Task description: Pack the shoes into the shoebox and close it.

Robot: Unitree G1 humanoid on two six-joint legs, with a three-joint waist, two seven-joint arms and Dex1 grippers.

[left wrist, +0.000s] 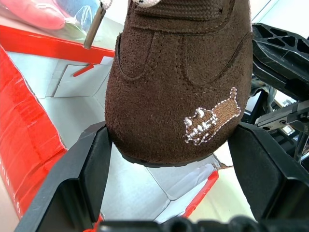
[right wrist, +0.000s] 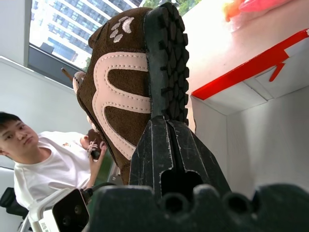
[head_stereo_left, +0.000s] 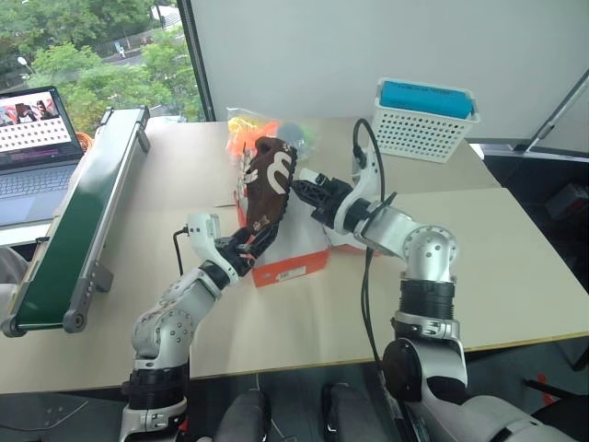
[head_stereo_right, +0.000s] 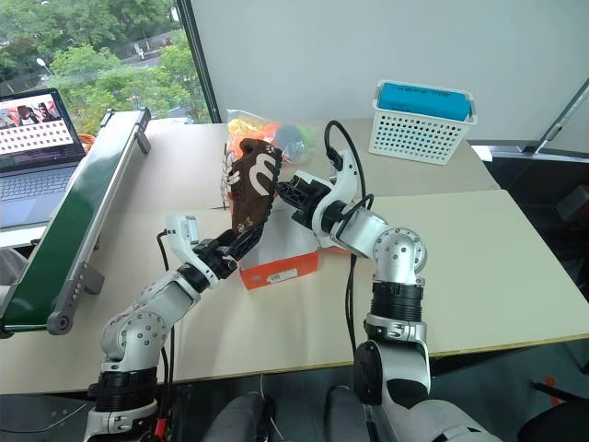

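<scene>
From the right wrist a seated person [right wrist: 43, 164] shows behind the lugged black sole. The brown suede shoe [head_stereo_left: 269, 189] stands upright over the open orange-red shoebox [head_stereo_left: 293, 265] — left gripper [head_stereo_left: 253, 241] clamps its toe, right gripper [head_stereo_left: 306, 191] is clenched against its sole edge.

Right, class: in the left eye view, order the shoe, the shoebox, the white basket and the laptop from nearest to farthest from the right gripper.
1. Shoe: held upright over the box, the right gripper shut at its sole.
2. Shoebox: just below the grippers.
3. White basket: at the back on the robot's right.
4. Laptop: far left, past the conveyor.
</scene>
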